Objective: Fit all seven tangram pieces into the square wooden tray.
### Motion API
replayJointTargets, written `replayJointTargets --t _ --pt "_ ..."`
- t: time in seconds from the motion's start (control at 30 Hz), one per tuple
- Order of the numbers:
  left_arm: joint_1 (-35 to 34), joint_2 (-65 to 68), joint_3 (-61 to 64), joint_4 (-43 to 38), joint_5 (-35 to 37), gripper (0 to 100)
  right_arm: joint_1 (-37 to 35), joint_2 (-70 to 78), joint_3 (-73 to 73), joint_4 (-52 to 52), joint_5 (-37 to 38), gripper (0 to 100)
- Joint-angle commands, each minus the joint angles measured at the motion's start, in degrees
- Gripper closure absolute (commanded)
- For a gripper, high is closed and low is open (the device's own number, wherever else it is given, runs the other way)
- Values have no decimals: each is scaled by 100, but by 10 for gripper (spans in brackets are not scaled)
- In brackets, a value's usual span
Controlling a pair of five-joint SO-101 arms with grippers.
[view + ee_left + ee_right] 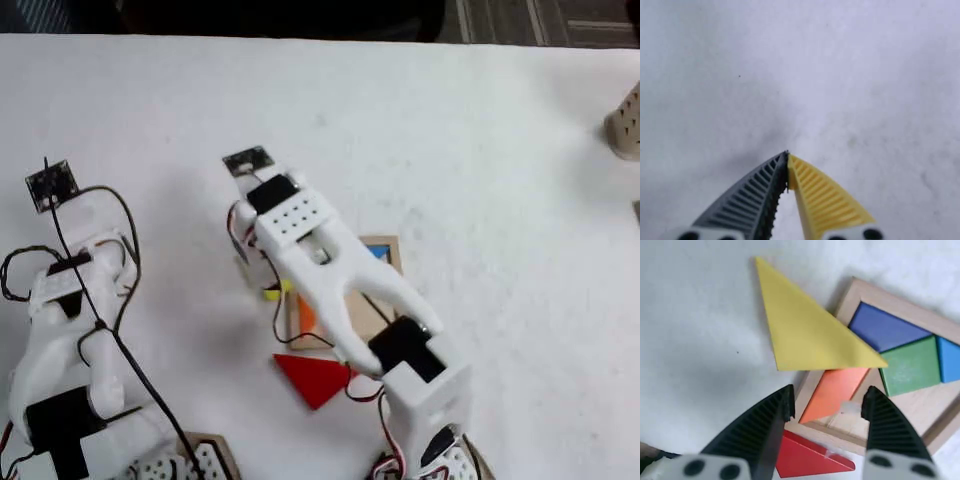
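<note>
The square wooden tray holds an orange piece, a dark blue piece, a green piece and a light blue piece. A large yellow triangle lies flat, one corner over the tray's rim and the rest on the table. A red triangle sits on the table just outside the tray. My right gripper hangs open above the orange piece and the rim. In the high view the right arm covers most of the tray; the red triangle lies beside it. My left gripper is shut over bare table.
The left arm stands at the table's left side, apart from the tray. A perforated wooden object sits at the far right edge. White table surface stretches wide behind and to the right of the tray.
</note>
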Motion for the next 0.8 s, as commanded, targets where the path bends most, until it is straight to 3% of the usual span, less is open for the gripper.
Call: replayJointTargets --t 0.0,0.27,0.5,0.6,0.77 --pt "-48 -13 -255 -229 0 976 -40 4 -53 -119 448 788" --pt "-48 -13 -255 -229 -9 976 -382 -743 79 286 2136 779" --pt "-66 -13 -264 -229 9 976 -374 -866 325 119 3376 653" --pt "-127 -13 -273 -229 9 976 -356 -875 325 -163 3182 725" --pt "-127 -13 -273 -229 18 976 -453 -840 325 -567 3138 974"
